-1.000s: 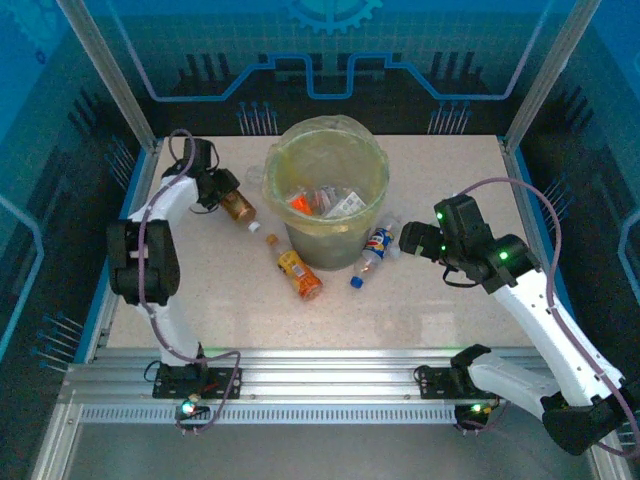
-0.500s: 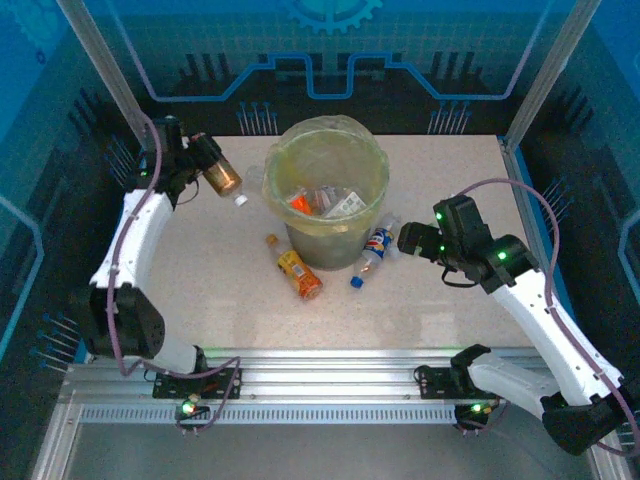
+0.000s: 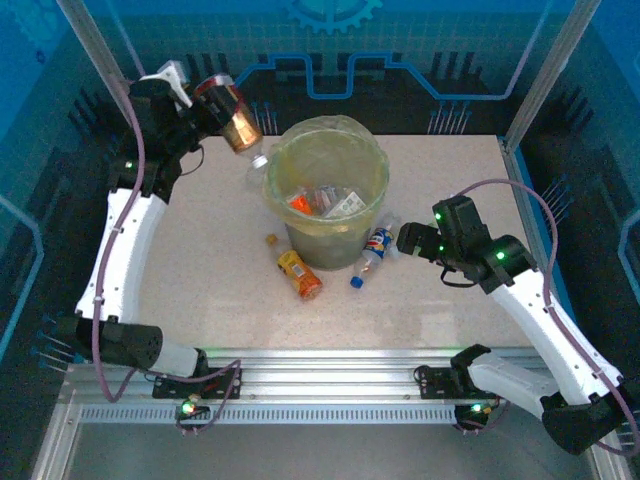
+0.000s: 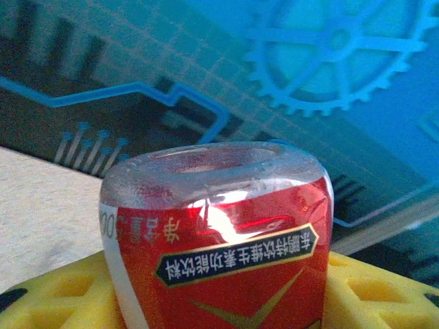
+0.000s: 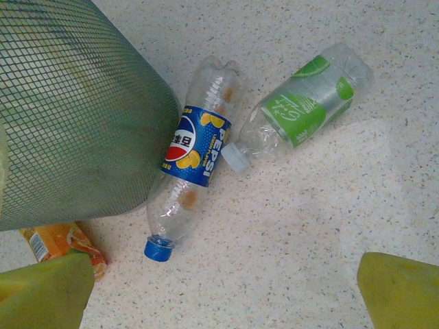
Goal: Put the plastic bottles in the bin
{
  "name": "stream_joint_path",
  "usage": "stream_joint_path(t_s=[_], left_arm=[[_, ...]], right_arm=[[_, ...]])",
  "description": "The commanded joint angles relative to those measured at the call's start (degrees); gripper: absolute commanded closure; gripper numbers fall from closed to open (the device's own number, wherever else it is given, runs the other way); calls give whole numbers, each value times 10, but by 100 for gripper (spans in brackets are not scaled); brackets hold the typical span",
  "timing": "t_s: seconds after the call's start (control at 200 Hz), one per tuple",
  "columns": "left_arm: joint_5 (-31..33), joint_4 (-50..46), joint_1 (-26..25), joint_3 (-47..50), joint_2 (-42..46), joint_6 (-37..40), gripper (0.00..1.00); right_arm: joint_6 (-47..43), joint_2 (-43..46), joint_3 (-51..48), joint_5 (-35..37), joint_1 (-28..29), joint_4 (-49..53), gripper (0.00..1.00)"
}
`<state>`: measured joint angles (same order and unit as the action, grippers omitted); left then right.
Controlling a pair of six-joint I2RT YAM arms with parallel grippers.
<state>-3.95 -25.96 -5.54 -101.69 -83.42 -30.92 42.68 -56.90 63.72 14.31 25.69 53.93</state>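
Three bottles (image 5: pixel 195 164) lie beside the bin (image 3: pixel 378 165), some inside; left claw (image 3: pixel 218 100) grips a brown bottle (image 3: pixel 241 129) by its body, right claw (image 3: pixel 408 240) wide

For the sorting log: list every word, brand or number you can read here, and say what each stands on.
"PEPSI": blue label of the clear bottle lying beside the bin.
"东鹏特饮维生素功能饮料", upside down in the left wrist view: dark banner on the red-labelled bottle held by the left gripper.
White script on the green-labelled bottle: too blurred to read.
Label of the orange bottle: too small to read.
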Motion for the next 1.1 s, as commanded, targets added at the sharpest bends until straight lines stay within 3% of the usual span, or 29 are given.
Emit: stream_joint_path(t_s=[0.0,0.42,0.845,1.096], left_arm=[[-38,-28,-39,-50,-36,15,70],[-68,-107,-134,-156,-149,82,67],[-50,-205,-167,-200,-239,147,65],[-38,-238,-180,-202,-265,164,58]], right_arm=[[10,2,-8,-9,-7,-6,0],[12,6,-10,-8,-8,-3,0],[16,7,-17,-6,-7,-3,0],[16,7,-20,-4,-7,-3,0]])
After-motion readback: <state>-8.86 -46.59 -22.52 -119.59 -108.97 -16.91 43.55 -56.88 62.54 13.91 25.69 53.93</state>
